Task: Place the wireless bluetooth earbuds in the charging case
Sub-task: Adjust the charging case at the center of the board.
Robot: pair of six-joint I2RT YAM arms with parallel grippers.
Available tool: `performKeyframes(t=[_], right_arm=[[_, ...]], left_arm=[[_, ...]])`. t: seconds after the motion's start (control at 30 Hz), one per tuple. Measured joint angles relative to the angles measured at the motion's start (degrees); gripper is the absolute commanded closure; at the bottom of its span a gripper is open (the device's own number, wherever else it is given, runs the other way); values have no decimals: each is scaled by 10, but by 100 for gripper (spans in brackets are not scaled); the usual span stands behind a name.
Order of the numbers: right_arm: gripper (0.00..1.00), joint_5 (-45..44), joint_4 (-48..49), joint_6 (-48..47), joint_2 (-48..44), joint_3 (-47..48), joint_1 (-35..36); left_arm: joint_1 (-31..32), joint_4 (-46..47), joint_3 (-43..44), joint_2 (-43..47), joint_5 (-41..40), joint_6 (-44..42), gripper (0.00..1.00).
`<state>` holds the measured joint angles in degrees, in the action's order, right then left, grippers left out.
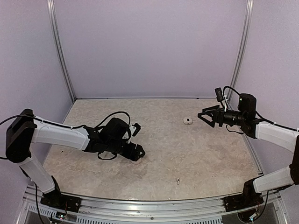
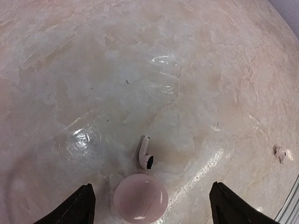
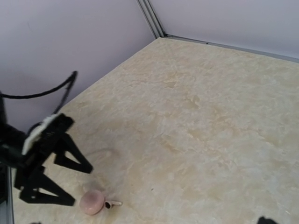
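Marbled tabletop [image 1: 187, 149] | pink case [image 2: 140, 198] 1 | white case [image 1: 188, 121] 1 | earbuds [image 2: 145, 153] [image 2: 279, 153] 2

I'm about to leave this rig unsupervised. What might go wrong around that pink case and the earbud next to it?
The earbud lies close beside the pink case, right at the open left pincer; closing could knock either away. The case looks shut, so no earbud fits until it opens. A second earbud lies near the edge of the table and could roll off.
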<state>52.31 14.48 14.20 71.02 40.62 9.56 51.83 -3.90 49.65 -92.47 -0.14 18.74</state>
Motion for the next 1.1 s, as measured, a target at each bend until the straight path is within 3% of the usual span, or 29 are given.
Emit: performKeyframes(t=[0.23,0.5,0.87,1.1], right_arm=[[1,0,1,2,0,-4,0],[0,0,1,2,0,-9,0],[1,2,8,5,0,-13,0],[1,6,18,12,3,-13,0]], left_arm=[[-11,-21,51,-74,33,-11,17],[2,-32,40,-93,48,-3,20],[120,-38,2,-27,100,18,22],[88,-42,2,42,85,-27,19]])
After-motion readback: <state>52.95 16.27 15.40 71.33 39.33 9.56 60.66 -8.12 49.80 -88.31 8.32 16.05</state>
